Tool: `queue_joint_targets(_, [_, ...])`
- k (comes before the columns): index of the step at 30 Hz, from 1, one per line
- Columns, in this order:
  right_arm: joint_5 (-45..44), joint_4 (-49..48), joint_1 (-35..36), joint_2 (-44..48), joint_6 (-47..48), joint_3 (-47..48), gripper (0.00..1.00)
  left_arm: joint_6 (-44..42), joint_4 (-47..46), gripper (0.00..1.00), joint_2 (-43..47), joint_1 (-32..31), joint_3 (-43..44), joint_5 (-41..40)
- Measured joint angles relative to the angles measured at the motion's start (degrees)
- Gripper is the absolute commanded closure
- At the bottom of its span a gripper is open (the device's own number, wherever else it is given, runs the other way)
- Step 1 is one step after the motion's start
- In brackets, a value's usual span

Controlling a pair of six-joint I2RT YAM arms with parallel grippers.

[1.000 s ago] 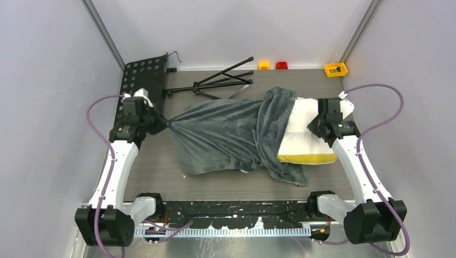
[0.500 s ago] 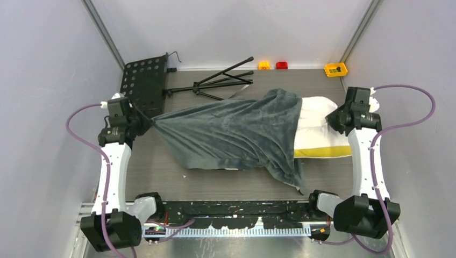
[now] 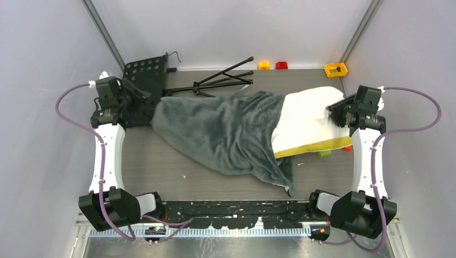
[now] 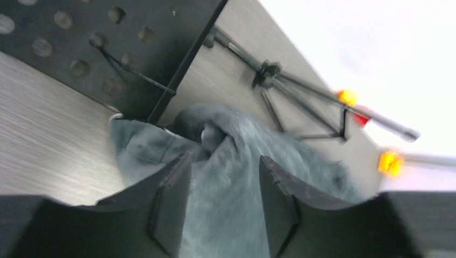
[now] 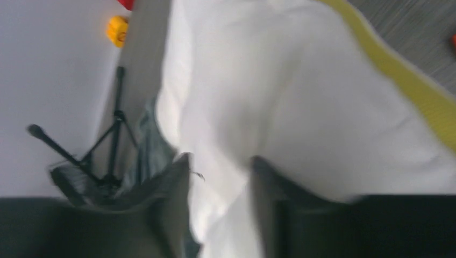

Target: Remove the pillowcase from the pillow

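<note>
Over on the left, the left gripper (image 4: pixel 225 160) has its fingers spread wide, not pinched together; the pillowcase (image 3: pixel 226 131) lies slack on the table (image 3: pixel 156 166) just below and ahead of its tips, bunched corner right up against the black perforated music-stand plate (image 3: pixel 141 80); a folded tripod (image 3: pixel 220 80) lies farther ahead, to the fingers' right; moving across, the grey plush covers the left half of the pillow (image 3: pixel 306 118), white with a yellow band (image 3: pixel 317 146) along its near side; its bare right end fills the gap between the blurred fingers of the right gripper (image 5: pixel 220 161); clamped or just straddling, I cannot tell
</note>
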State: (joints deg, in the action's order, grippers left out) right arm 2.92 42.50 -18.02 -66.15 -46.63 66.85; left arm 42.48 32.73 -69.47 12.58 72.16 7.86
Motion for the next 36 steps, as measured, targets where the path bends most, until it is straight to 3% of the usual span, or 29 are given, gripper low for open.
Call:
queue_joint_targets(1, [1.6, -2.1, -0.2, 0.6, -0.3, -1.6, 0.15, -0.6, -0.2, 0.31, 0.0, -0.9, -0.7, -0.4])
queue_joint_targets(2, [3.2, -3.7, -0.5, 0.9, -0.6, -3.1, 0.14, -1.6, -0.2, 0.21, 0.0, -1.9, -1.3, -0.7])
queue_joint_targets(8, [8.8, -3.3, -0.3, -1.4, 1.1, -5.0, 0.13, -7.3, 4.1, 0.17, -0.7, -13.6, -5.4, -3.5])
queue_joint_targets(12, [5.5, -0.3, 3.2, -0.2, 1.4, -5.0, 0.12, -9.7, 6.0, 0.11, -0.6, -21.5, -7.1, -3.5])
queue_joint_targets(17, [-2.0, 4.1, 13.4, 1.7, 1.4, -3.0, 0.12, -10.4, 6.7, 0.01, -0.3, -27.6, -7.3, -1.4])
queue_joint_targets(26, [-17.5, 11.5, 28.0, 2.9, -4.0, -2.2, 0.11, -10.1, 6.6, 0.0, 1.7, -37.9, -9.9, -0.4])
queue_joint_targets(31, [-22.0, 17.0, 28.8, 2.0, -7.0, -5.4, 0.1, -12.5, 7.8, 0.0, -0.1, -43.3, -10.4, -0.3])
queue_joint_targets(36, [-21.0, 18.1, 28.8, 2.0, -10.6, -11.0, 0.1, -14.5, 9.0, 0.0, -1.3, -44.8, -10.5, -0.1])
